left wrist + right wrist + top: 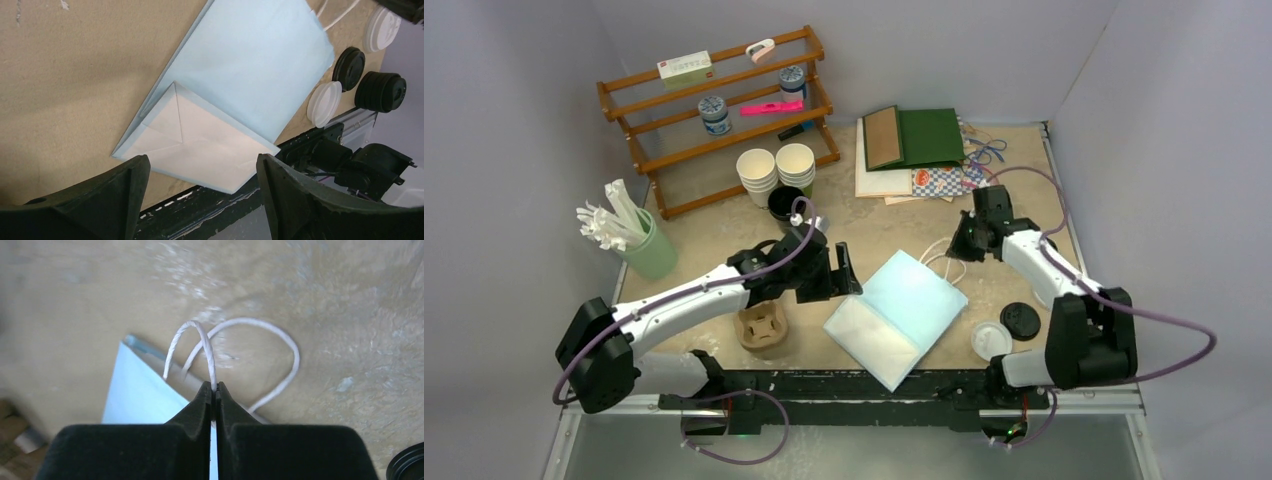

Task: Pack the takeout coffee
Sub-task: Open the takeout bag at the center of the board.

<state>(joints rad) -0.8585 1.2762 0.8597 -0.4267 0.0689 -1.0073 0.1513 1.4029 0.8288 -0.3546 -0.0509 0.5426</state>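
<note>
A flat light-blue paper bag (899,315) lies at the table's middle, its folded base toward the near edge; it also shows in the left wrist view (250,65). My right gripper (955,246) (214,386) is shut on one white cord handle (207,347) at the bag's far end. My left gripper (844,270) (202,161) is open and empty, just left of the bag. A white lid (991,340) (325,103) and a black lid (1021,320) (348,67) sit near right; I cannot tell whether cups are under them.
A brown pulp carrier (762,328) sits under my left arm. Stacked cream cups (776,168) and a black cup (782,205) stand at the back by a wooden rack (719,110). A green holder of straws (649,250) is at left; folders (914,140) are at back right.
</note>
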